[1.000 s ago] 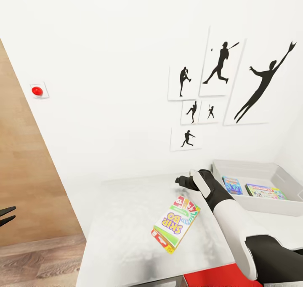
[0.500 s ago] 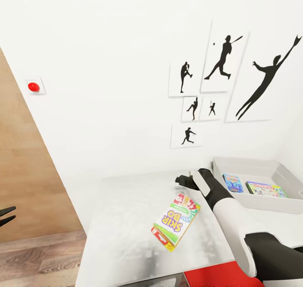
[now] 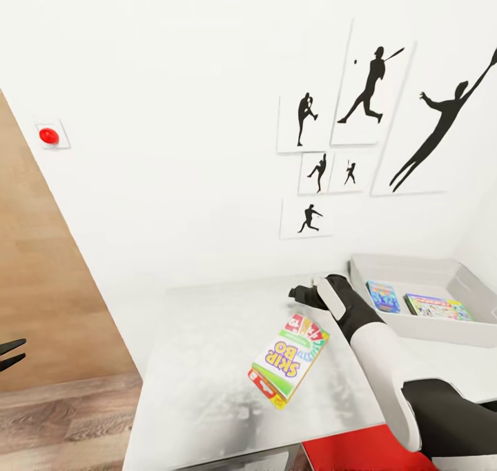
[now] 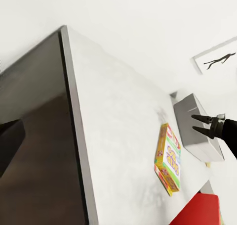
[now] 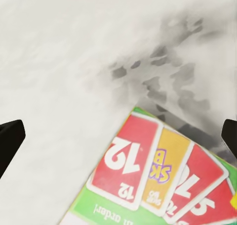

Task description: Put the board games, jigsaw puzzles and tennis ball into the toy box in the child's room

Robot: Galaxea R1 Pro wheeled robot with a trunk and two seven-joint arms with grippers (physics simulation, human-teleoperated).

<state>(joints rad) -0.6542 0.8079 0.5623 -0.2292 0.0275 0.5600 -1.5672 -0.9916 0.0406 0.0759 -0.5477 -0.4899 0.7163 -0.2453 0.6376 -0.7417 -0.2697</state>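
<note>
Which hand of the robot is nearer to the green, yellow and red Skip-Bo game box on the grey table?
The right hand, hovering open just beyond the green, yellow and red Skip-Bo game box. The left hand is far off, out past the table's edge over the floor.

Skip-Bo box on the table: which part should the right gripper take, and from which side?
The Skip-Bo box lies flat on the table, so only its thin edges offer a grip. Probably best to come from above with the right gripper, jaws spanning the short width across the two long edges near the card-printed end, the end nearest that gripper. Jaws look open wide.
</note>
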